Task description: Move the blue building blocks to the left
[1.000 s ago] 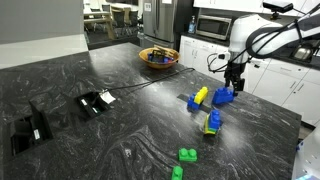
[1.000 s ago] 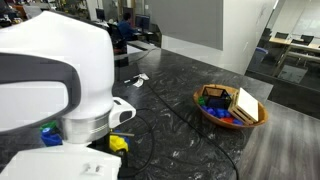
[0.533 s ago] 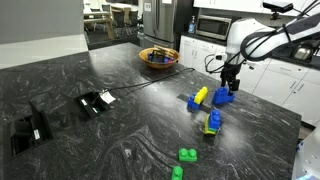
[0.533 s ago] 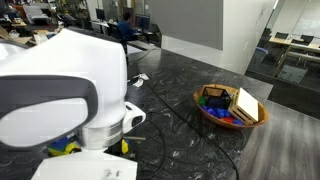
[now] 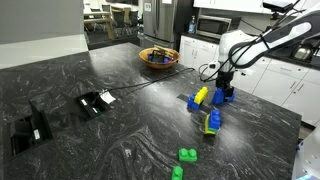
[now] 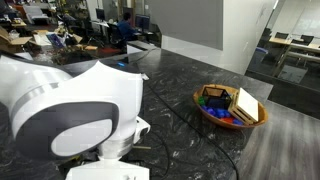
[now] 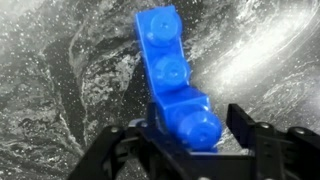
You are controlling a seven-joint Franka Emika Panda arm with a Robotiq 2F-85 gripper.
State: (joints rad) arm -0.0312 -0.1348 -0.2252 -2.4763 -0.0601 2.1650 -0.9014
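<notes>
The blue building blocks (image 5: 223, 98) lie on the dark marble counter (image 5: 120, 130) near its far right edge. In the wrist view they are a solid-blue studded clump (image 7: 168, 70) that reaches back between my jaws. My gripper (image 5: 222, 88) is low over them, open, with a finger on each side (image 7: 190, 132). A small gap shows between the right finger (image 7: 243, 122) and the clump. The robot's white body (image 6: 80, 110) hides both blocks and gripper in an exterior view.
A blue brick joined to a yellow one (image 5: 198, 98) lies just left of the clump. A blue-yellow-green stack (image 5: 212, 122) lies in front. Green bricks (image 5: 187, 154) sit near the front edge. A bowl of toys (image 5: 158, 57) (image 6: 230, 105) and black items (image 5: 97, 101) stand further off.
The arm has come down, so the gripper now straddles the blue clump. The white robot body has turned and sits lower in an exterior view.
</notes>
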